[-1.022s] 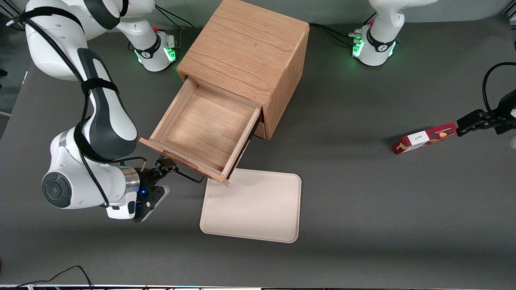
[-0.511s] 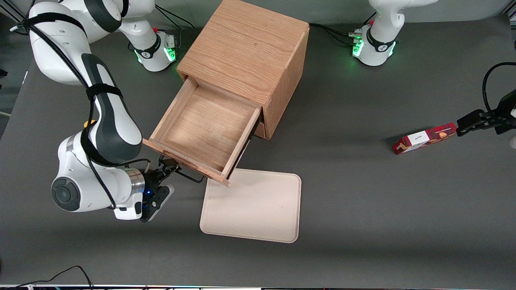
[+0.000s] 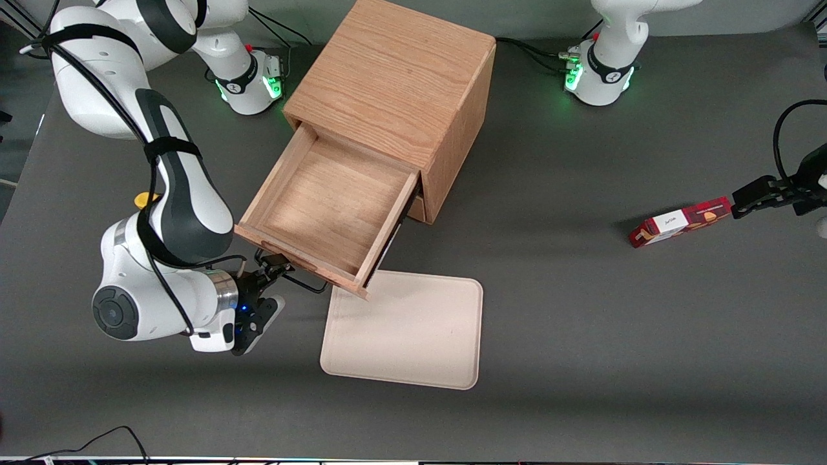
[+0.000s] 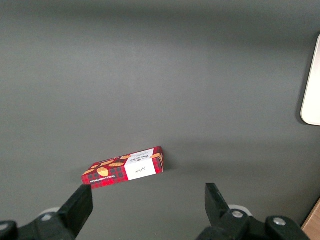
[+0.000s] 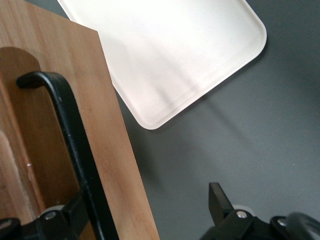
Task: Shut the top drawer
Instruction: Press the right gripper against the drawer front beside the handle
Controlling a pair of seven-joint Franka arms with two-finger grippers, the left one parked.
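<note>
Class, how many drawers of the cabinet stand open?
1: the top drawer, pulled out toward the front camera, gripper at its handle. Any lower drawer is hidden beneath it.

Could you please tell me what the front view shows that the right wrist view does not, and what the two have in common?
Only the front view shows the whole wooden cabinet, the top drawer pulled well out with its bare tray, the red box toward the parked arm's end, and the working arm. Only the right wrist view shows up close that the claw is open, with the black handle beside one finger. Both show the drawer's front, the handle, the beige tray lying on the dark table, and the claw at the handle.
</note>
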